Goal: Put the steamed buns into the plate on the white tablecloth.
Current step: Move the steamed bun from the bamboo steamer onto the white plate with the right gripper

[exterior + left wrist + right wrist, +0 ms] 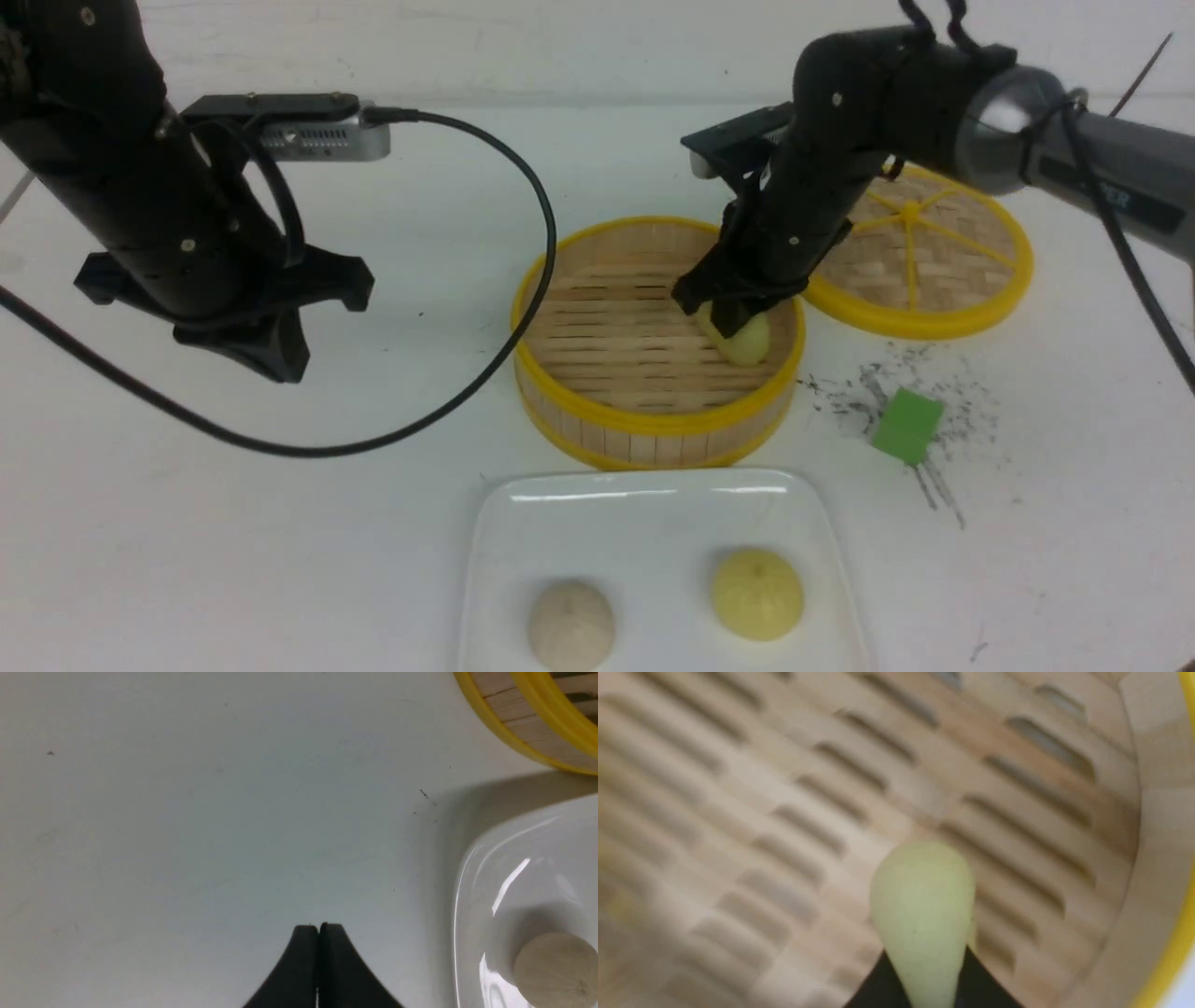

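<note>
My right gripper reaches down into the bamboo steamer and is shut on a pale yellow steamed bun. In the right wrist view that bun is squeezed narrow between the black fingers, just above the steamer's slatted floor. The white plate sits on the white tablecloth in front of the steamer. It holds a beige-white bun and a second yellow bun. My left gripper hangs shut and empty over bare cloth at the left; its closed tips are well above the cloth, to the left of and behind the plate.
The round woven lid with its yellow rim lies flat behind the steamer on the right. A green cube rests among dark scribbles to the right of the steamer. A black cable loops from the left arm across the cloth.
</note>
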Controlling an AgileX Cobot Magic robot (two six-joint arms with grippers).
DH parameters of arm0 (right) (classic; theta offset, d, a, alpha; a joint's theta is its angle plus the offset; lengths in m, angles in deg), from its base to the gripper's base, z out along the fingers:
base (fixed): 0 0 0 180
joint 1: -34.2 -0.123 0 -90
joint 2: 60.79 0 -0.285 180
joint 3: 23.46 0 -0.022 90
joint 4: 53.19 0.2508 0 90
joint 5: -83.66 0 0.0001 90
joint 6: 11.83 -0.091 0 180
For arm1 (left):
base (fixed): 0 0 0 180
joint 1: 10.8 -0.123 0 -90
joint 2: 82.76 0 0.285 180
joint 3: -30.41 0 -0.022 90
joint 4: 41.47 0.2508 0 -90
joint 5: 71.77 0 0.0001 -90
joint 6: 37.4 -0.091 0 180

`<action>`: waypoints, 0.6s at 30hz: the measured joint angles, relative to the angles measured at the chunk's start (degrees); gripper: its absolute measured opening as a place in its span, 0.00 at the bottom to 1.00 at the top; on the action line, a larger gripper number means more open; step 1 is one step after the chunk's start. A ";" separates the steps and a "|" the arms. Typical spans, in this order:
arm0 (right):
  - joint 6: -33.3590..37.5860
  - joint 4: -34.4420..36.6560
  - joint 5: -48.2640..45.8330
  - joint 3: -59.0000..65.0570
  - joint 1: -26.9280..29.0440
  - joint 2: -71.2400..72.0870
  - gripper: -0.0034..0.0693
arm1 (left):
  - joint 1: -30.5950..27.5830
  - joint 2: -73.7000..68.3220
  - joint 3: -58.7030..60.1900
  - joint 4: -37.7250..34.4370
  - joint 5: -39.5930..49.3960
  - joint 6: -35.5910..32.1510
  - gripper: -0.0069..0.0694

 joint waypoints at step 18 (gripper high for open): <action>-3.31 10.13 -8.33 24.91 -15.33 27.26 0.09 | 0.00 0.00 0.00 0.43 -0.44 0.00 0.13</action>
